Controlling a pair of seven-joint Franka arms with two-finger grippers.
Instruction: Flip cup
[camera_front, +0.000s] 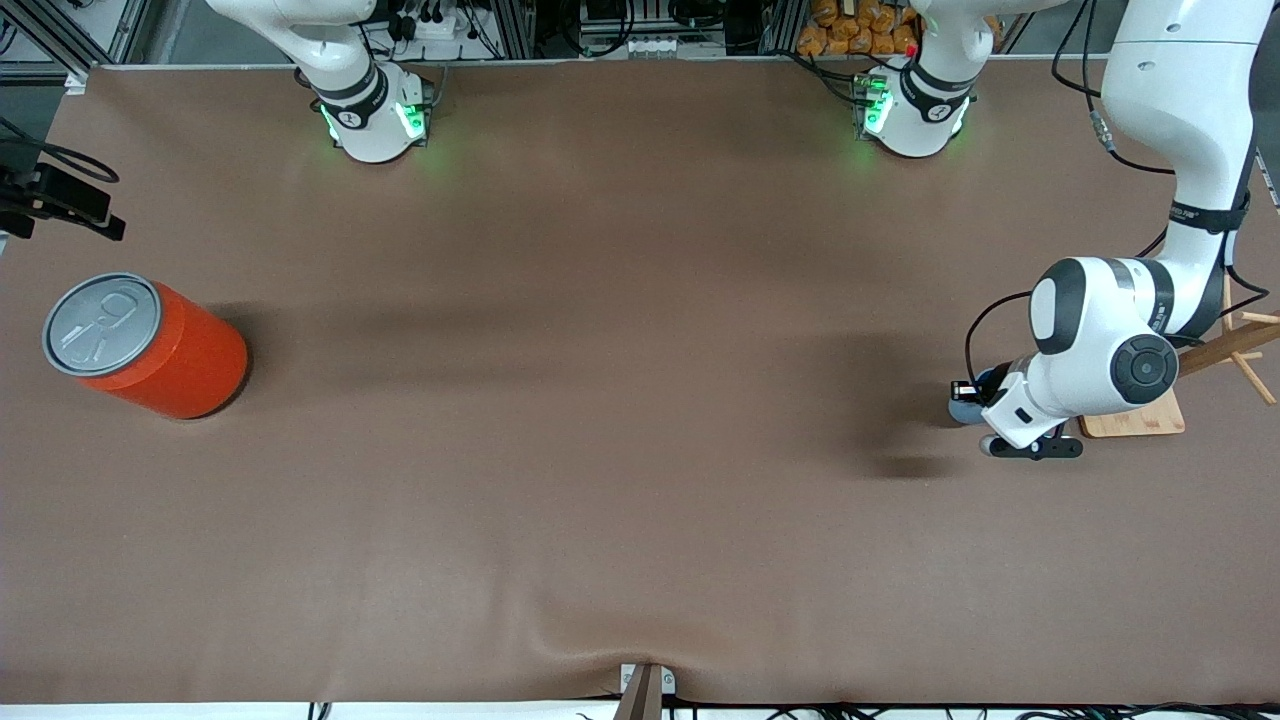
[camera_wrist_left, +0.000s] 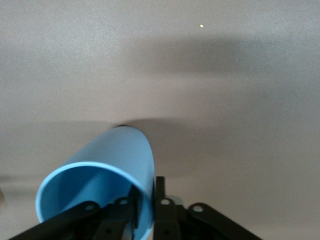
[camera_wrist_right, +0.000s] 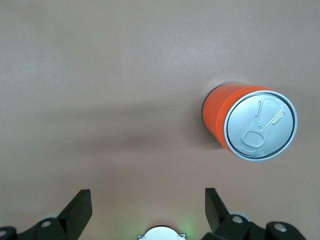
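Observation:
The light-blue cup (camera_wrist_left: 120, 155) is gripped by its rim in my left gripper (camera_wrist_left: 147, 187), one finger inside the wall and one outside. It is tilted, with its open mouth toward the wrist camera and its closed end down near the brown table. In the front view only a sliver of the cup (camera_front: 963, 410) shows under the left gripper (camera_front: 966, 396), low over the table at the left arm's end. My right gripper (camera_wrist_right: 147, 200) is open and empty, held high over the table near the right arm's base.
A large orange can (camera_front: 150, 345) with a grey pull-tab lid stands at the right arm's end; it also shows in the right wrist view (camera_wrist_right: 240, 122). A wooden peg stand (camera_front: 1140, 420) sits beside the left gripper, toward the table's end.

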